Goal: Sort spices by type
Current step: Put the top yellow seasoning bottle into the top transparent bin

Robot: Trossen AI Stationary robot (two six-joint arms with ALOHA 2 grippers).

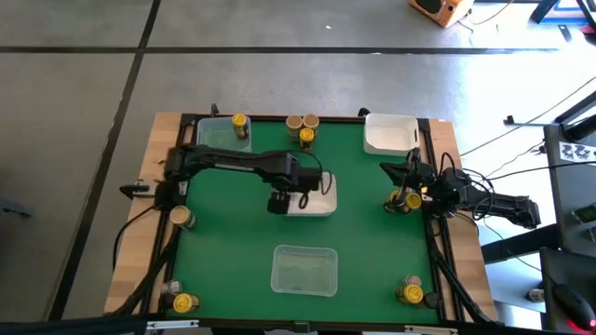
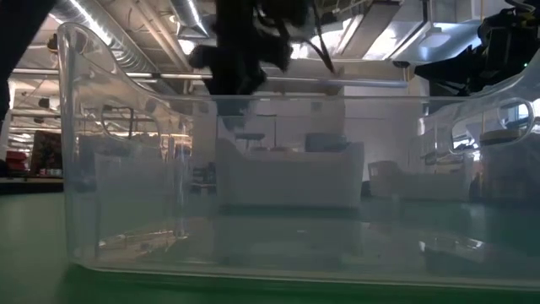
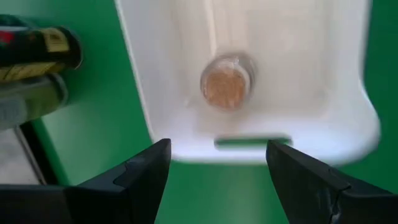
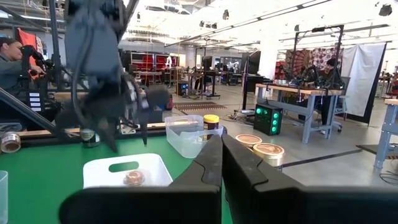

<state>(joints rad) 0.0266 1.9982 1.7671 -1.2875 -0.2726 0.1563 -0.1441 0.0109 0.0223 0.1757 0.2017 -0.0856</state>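
While the left gripper (image 3: 217, 177) is held with its fingers apart above the white bin (image 3: 348, 134) at the table's middle, a tan-lidded spice jar (image 3: 226, 84) is seen standing inside that bin, untouched. The right gripper (image 4: 221, 155) is kept closed and empty near the right edge, beside yellow-lidded jars (image 1: 406, 199).

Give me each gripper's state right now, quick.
Left gripper: open, empty, above the white rectangular plastic bin holding a tan-lidded spice jar.
Right gripper: closed, holding nothing visible.

Tan-lidded spice jar (image 3: 227, 87), white bin (image 3: 311, 118), green table (image 1: 372, 242)
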